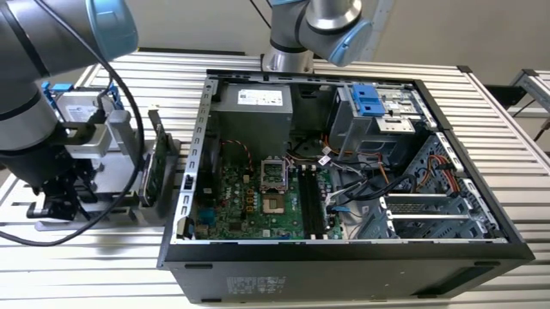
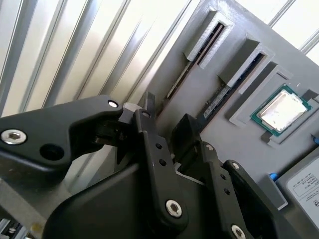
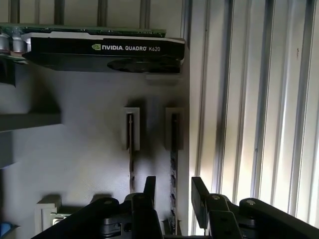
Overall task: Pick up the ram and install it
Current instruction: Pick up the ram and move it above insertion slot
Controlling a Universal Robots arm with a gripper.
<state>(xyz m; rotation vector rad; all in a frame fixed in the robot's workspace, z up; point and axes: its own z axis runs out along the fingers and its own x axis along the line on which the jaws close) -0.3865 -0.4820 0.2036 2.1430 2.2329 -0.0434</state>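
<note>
At the exterior view's left, the arm reaches down toward the slatted table. In the first wrist view the gripper hangs over a grey holder. It is spread wide, with its two black fingers on either side of the ram and a gap showing on each side, so it has hold of nothing. The ram stands on edge in the slot nearest the holder's rim, directly between the fingertips. Just beside the gripper, on the side away from that rim, a second thin stick stands in its own slot, outside the fingers. Ahead of the gripper, beyond both slots, a graphics card stands across the holder. In the second wrist view a square silver processor lies in a recess, past the second stick from the gripper. Toward the exterior view's right, well apart from the gripper, sits the open computer case with its green motherboard and long black slots.
</note>
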